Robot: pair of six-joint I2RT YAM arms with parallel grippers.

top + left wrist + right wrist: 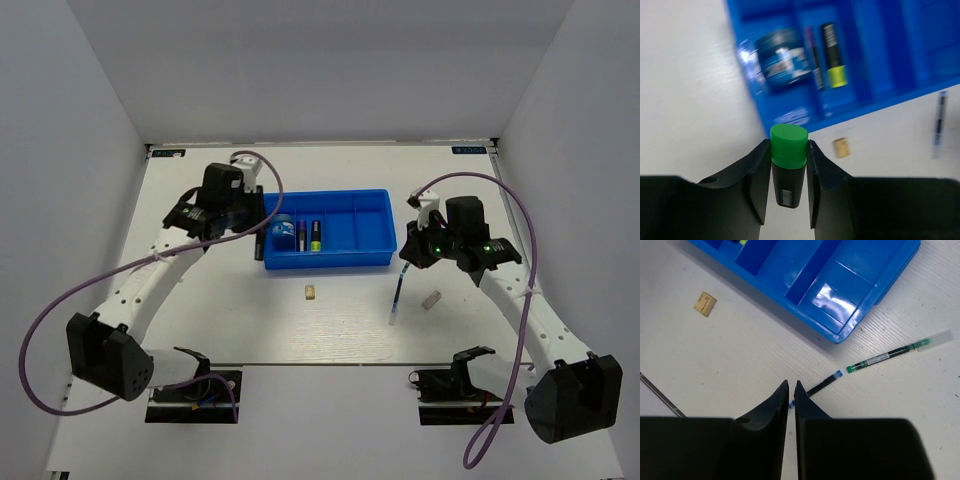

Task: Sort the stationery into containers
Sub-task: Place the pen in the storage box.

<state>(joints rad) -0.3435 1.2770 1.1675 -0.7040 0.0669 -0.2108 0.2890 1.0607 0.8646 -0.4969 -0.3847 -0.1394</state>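
Note:
The blue tray (pixel 350 215) holds a blue roll (pixel 282 231) and two dark markers (pixel 314 236) in its left compartments. My left gripper (pixel 788 150) is shut on a dark marker with a green cap (pixel 788 167), held near the tray's left front corner (pixel 258 240). My right gripper (pixel 791 387) is shut on nothing, above a thin blue-tipped pen (pixel 822 385), just right of the tray's front right corner (pixel 408 258). A tan block (pixel 311 292) and a pale grey block (pixel 432 299) lie on the table in front of the tray.
A thin green-tipped pen piece with a clear end (pixel 897 352) lies on the table beyond the blue-tipped pen. The tray's right compartments (pixel 840 295) hold nothing. The tan block also shows in the left wrist view (pixel 841 147) and right wrist view (pixel 705 303).

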